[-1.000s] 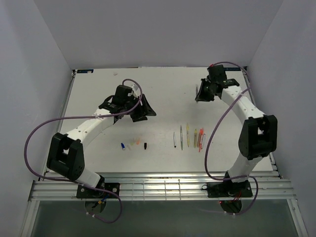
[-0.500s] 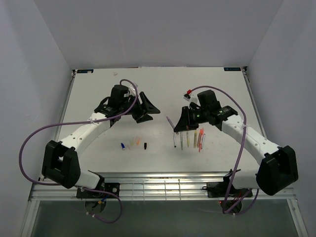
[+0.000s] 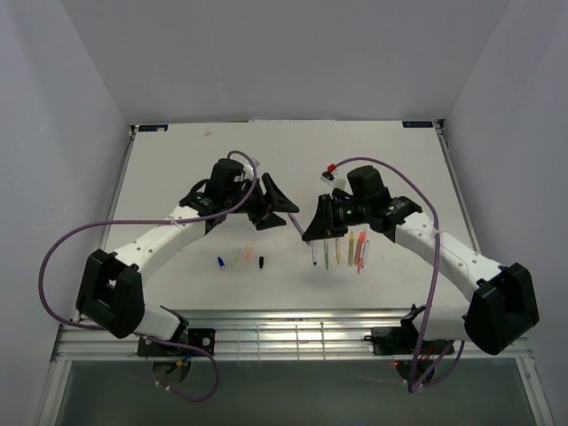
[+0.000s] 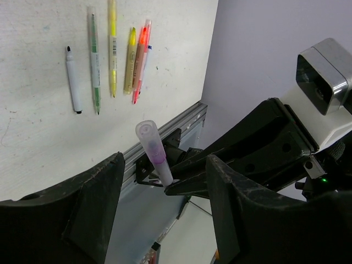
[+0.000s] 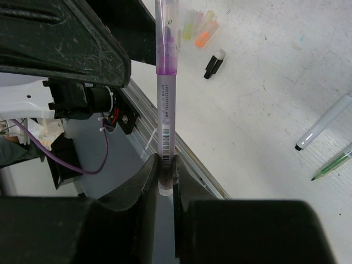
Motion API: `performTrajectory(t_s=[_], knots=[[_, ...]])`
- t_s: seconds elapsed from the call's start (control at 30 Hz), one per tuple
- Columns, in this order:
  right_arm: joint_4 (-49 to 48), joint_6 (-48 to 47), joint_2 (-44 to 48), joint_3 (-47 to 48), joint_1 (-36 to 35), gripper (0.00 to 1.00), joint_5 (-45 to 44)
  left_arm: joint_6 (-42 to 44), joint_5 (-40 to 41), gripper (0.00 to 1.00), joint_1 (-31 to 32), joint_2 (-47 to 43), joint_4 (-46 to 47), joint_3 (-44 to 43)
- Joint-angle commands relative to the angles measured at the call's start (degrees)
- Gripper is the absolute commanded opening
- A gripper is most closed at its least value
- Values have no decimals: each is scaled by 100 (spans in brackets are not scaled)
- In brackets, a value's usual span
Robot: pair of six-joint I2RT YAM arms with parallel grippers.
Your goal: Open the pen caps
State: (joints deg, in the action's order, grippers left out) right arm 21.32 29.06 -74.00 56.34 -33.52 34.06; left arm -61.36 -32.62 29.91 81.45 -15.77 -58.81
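Purple pen (image 5: 165, 104) is pinched at its tail by the right pincer (image 5: 166, 165), pressed together on it, so its cap (image 4: 149, 140) points toward the left pincer (image 4: 164, 165). That one is spread, a finger on either side of the cap, seemingly not touching, placed to pull it off. Loose caps (image 5: 204, 37) lie on the table (image 5: 264, 110) left of centre; uncapped pens (image 4: 112, 49) lie to their right.

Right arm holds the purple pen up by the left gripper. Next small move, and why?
Probably close the left gripper on the purple cap: in the left wrist view its open fingers flank the cap, and the right gripper is shut on the purple pen, cap not yet off.
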Motion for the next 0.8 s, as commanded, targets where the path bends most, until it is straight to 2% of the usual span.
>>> performTrajectory(t_s=[0.0, 0.23, 0.33, 0.67, 0.77], knots=[[-269, 47, -27, 53, -58, 8, 91, -156, 45, 71, 24, -94, 109, 62], [-348, 74, 26, -88, -155, 8, 171, -200, 133, 65, 24, -15, 83, 10], [-357, 47, -9, -70, -173, 8, 250, -192, 151, 59, 24, 46, 83, -61], [-401, 47, -124, 70, -190, 8, 382, -34, 168, 28, 24, 117, -31, -140], [-331, -5, -229, 158, -190, 10, 408, 1, 168, 16, 24, 143, -75, -192]])
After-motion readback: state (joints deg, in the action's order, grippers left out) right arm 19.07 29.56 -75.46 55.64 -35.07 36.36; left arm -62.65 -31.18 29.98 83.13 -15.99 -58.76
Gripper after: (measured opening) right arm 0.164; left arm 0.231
